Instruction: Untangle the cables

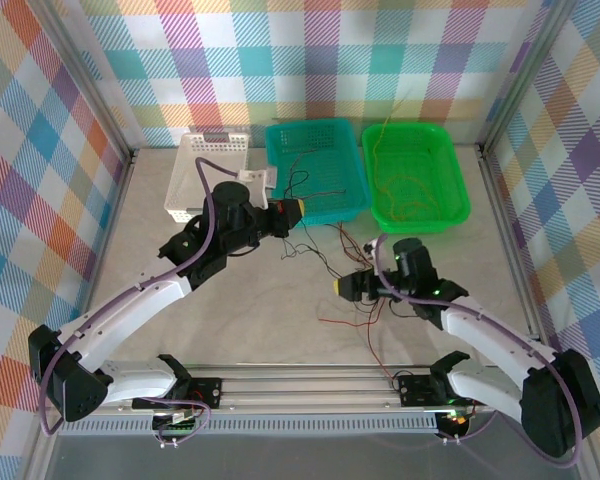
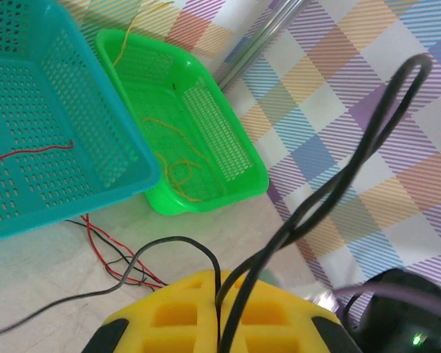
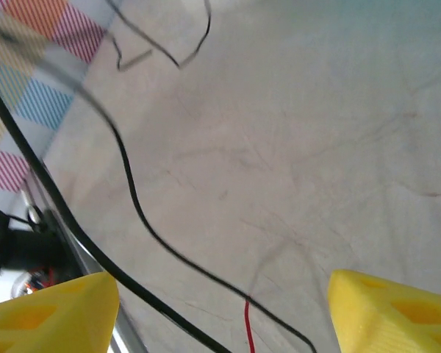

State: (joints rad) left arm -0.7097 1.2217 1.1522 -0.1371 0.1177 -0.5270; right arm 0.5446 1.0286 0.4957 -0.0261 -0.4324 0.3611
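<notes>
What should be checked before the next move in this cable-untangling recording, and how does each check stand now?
1. The left jaws grip the thin black wire: ok.
2. The right jaws are open and empty: ok.
3. That black wire runs clear of the thin red wires on the grey table: not ok, they cross.
4. The thin yellow wires lie in the green perforated plastic basket: ok.
5. All red wires lie in the teal perforated plastic basket: not ok, some lie on the table.
</notes>
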